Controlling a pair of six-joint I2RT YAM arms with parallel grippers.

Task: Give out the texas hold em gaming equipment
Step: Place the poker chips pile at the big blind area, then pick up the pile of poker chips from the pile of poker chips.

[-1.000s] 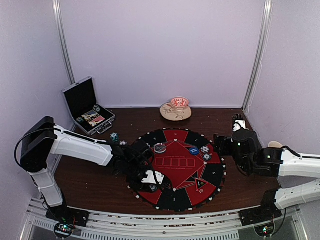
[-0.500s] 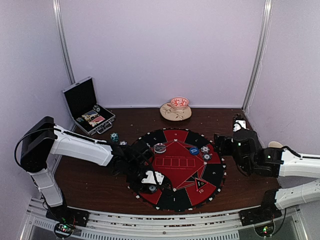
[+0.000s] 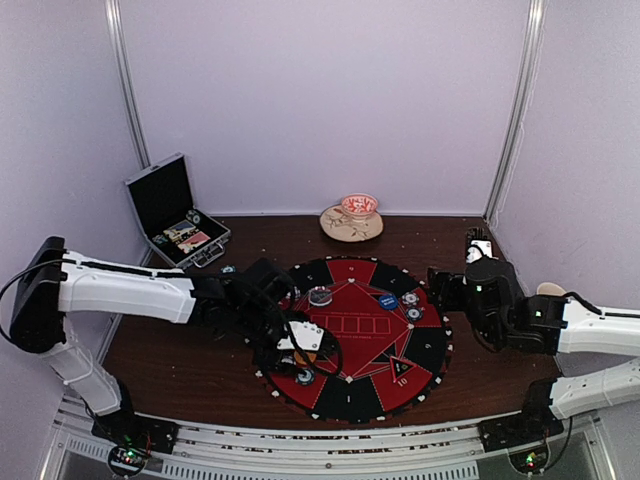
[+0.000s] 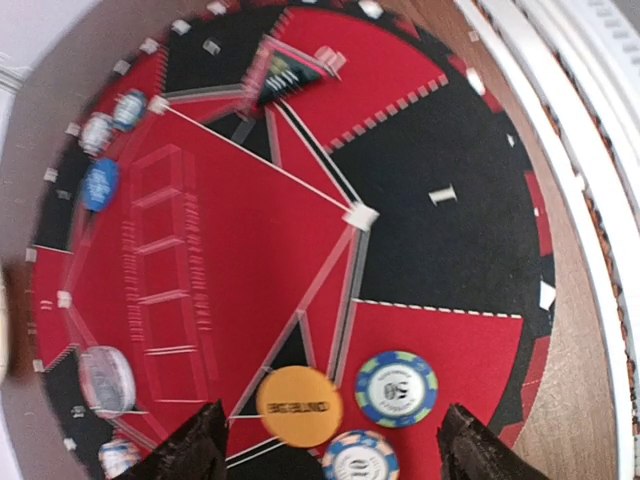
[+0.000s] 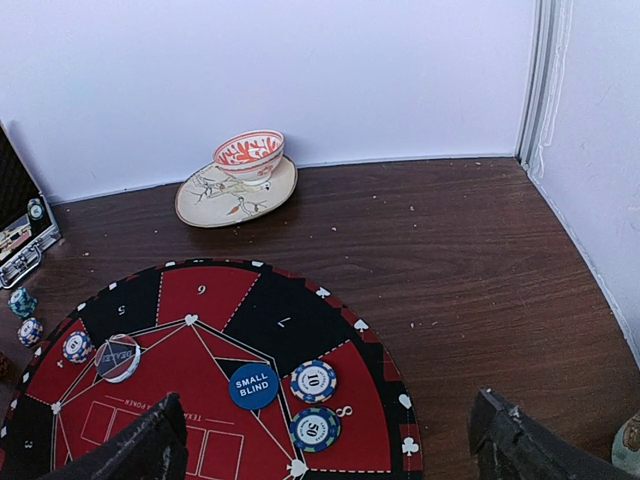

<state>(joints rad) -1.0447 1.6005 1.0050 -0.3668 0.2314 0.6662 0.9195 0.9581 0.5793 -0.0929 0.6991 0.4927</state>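
Orange disc (image 4: 299, 406) now lies flat on the red wedge at the lower left of the mat (image 3: 432, 346), close beside two blue-edged chips (image 4: 396, 388).

A second ago the left hand (image 4: 332, 445) sat low over this spot. It has since drawn up and back, and the left arm (image 3: 130, 290) has swung toward the left frame edge.

Left hand: released, jaws wide, nothing between them.

Right hand (image 5: 328, 445): unchanged, spread and empty, at the mat's right side near the blue disc (image 5: 253, 385) and the pair of chips beside it.

Judgement: a second seat now looks supplied. Loose chips (image 5: 20, 301) on the counter (image 5: 450, 250) and the contents of the case (image 3: 178, 232) are not yet dealt out.
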